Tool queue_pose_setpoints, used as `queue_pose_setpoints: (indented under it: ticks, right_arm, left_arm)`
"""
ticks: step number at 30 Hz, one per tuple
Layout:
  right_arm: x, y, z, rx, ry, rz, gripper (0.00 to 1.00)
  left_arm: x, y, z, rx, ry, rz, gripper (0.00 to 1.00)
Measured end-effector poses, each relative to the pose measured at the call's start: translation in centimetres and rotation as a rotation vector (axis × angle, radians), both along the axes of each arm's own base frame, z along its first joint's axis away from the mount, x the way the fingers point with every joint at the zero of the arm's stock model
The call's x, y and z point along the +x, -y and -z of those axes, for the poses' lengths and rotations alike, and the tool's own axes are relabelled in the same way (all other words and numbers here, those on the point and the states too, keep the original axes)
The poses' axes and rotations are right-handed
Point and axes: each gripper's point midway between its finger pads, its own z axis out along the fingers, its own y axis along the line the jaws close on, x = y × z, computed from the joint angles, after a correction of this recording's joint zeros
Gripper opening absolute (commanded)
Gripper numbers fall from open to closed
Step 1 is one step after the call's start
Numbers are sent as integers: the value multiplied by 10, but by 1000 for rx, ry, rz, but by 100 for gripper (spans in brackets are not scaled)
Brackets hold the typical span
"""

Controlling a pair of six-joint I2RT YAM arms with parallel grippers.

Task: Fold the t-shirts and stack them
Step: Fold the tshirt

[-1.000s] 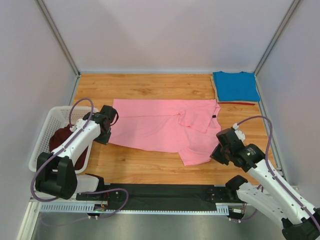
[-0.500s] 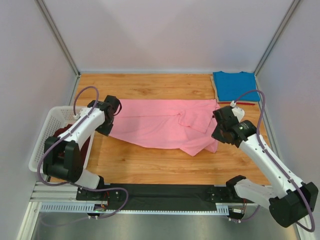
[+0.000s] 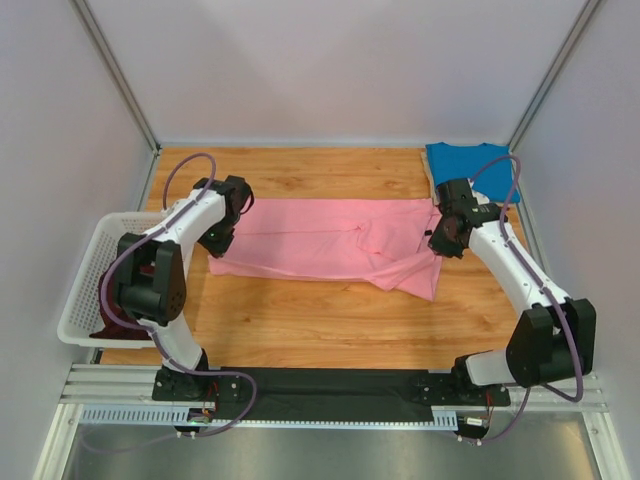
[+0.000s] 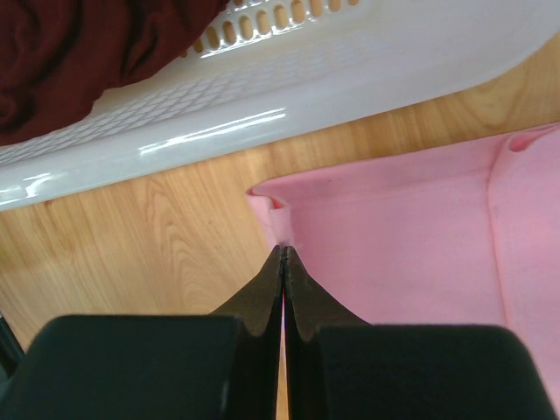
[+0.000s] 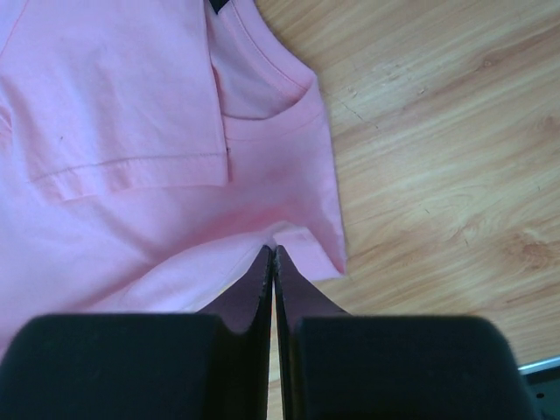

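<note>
1. Maroon t-shirt: bunched in the white basket, left of and beyond the left fingertips in the wrist view. Unfolded and not started, I judge.
2. Left gripper: jaws pressed tight together, pinching the left edge of the pink t-shirt. The cloth curls up right at the tips.
3. Pink t-shirt: lies on the wooden table, stretched between the two pairs of fingers. It forms a long, narrow band, with a sleeve flap lying on top toward the right fingers. Looks like a lengthwise fold in progress, not finished.
4. Right gripper: jaws closed with no gap, nipping the pink edge at the collar end. Bare wood lies just right of the tips.
5. Blue t-shirt: a flat, neat rectangle beyond the right fingers, in the far right corner. Looks done, likely the top of the stack.
6. Progress, my estimate: more than one shirt is folded, one is mid-fold and one is untouched. Left to do: finish the pink, put it on the blue, then fold and stack the maroon.
</note>
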Motion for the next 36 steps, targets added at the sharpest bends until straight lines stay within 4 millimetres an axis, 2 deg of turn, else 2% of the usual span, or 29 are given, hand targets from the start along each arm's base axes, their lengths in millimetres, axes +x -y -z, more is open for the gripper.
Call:
queue_pose_setpoints:
  ticks: [8,14,17,26,31,36]
  right_arm:
    - [19,0,10,19,-35,-5,0]
    - [32,3,4,2,-19,3,0]
    - [40,1,-1,7,-5,4,0]
    - [67,-1,-6,-8,-5,0,0]
    - [82,-1,-14,-25,4,-12,0]
    - [98,2,-10,-60,-3,-17,0]
  left_arm:
    - [28,1,-6,44,-30,6,0]
    - [33,0,-11,61,-39,19,0]
    - [37,1,-9,66,-58,23,0]
    - [69,7,7,82,-68,26,0]
    - [76,7,11,93,-68,25,0]
    - [95,6,15,120,-50,21,0]
